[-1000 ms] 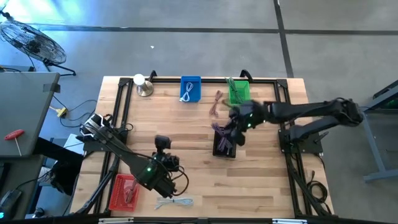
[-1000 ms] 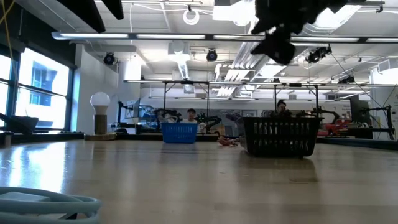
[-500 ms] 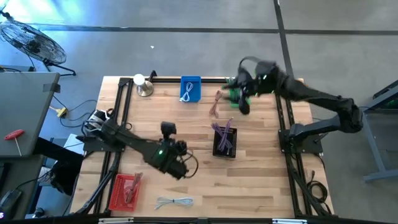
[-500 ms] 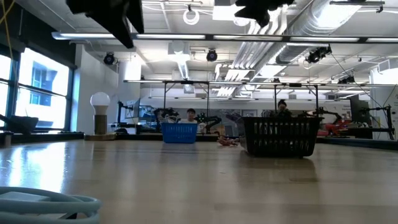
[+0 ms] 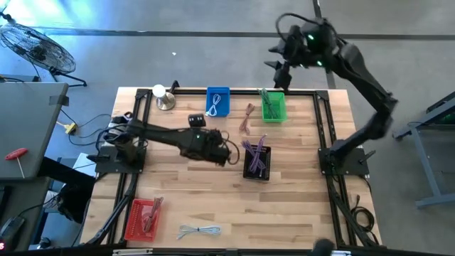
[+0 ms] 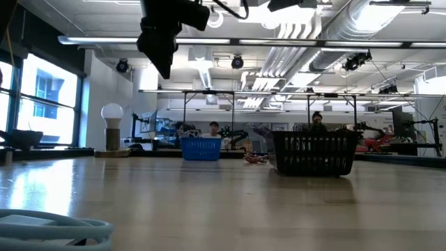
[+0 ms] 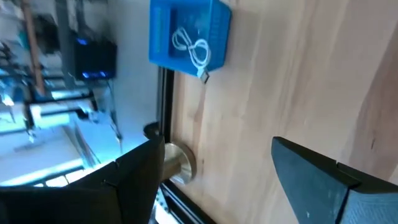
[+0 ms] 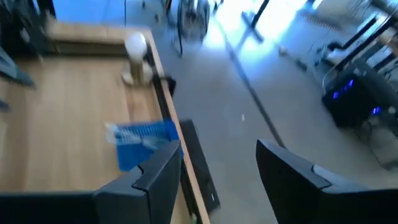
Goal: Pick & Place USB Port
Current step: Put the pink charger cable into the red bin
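four small baskets sit on the light wooden slatted table point(image 5: 298, 192). a blue plastic basket point(image 5: 217, 102) at the far edge holds one coiled white cable point(image 5: 214, 107). to its right, a green plastic basket point(image 5: 273, 105) holds green cables, too small to count. a black mesh basket point(image 5: 257, 161) right of centre holds a bundle of purple cables point(image 5: 257, 158). a red plastic basket point(image 5: 142, 218) at the near left corner holds red cables, count unclear.

loose on the wood: one pinkish-brown cable bundle point(image 5: 247, 117) between the blue and green baskets, and one pale white-grey usb cable point(image 5: 200, 231) near the front edge, right of the red basket. a small round-topped lamp on a metal base point(image 5: 163, 97) stands at the far left corner — one of it.

the left gripper point(image 5: 226, 151) hangs above the middle of the table, just left of the black basket, its two dark fingers point(image 7: 317, 177) spread apart with nothing between them. the right gripper point(image 5: 281, 71) is raised high beyond the far edge, above the green basket's side, jaws likewise apart and bare.

the pale usb cable lies on the near side, well apart from both grippers — neither touches it. two people show in the room behind the table.
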You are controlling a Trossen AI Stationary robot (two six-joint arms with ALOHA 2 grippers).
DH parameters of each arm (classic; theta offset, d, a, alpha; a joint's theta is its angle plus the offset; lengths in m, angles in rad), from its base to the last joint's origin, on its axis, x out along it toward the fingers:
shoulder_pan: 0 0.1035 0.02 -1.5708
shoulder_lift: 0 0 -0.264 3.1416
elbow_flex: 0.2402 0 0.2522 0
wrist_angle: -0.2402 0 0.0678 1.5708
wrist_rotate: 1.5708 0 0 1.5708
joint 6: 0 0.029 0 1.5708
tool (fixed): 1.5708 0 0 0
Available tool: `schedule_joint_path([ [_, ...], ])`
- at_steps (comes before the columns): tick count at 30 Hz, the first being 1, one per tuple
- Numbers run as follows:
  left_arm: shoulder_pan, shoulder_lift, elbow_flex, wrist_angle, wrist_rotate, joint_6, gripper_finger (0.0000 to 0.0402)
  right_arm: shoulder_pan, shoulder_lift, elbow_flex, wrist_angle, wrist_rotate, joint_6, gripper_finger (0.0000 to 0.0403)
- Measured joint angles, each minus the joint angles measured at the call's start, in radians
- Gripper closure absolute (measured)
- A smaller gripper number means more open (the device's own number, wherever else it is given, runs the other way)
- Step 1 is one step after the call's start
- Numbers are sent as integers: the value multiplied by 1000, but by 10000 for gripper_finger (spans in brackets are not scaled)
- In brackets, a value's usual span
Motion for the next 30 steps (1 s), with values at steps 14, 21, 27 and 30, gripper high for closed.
schedule_joint_path([
  [14, 36, 0, 0, 17, 49, -5, 112, -72, 481, 312, -379, 54, -196, 202],
  [21, 36, 1, -45, 35, 48, -5, 112, -30, 483, 134, -392, -22, -307, 202],
  [27, 36, 1, -116, 93, 45, -1, 112, 19, 472, -41, -331, -35, -442, 202],
  [30, 35, 2, -137, 108, 28, -4, 112, 58, 475, -124, -232, 16, -496, 202],
])
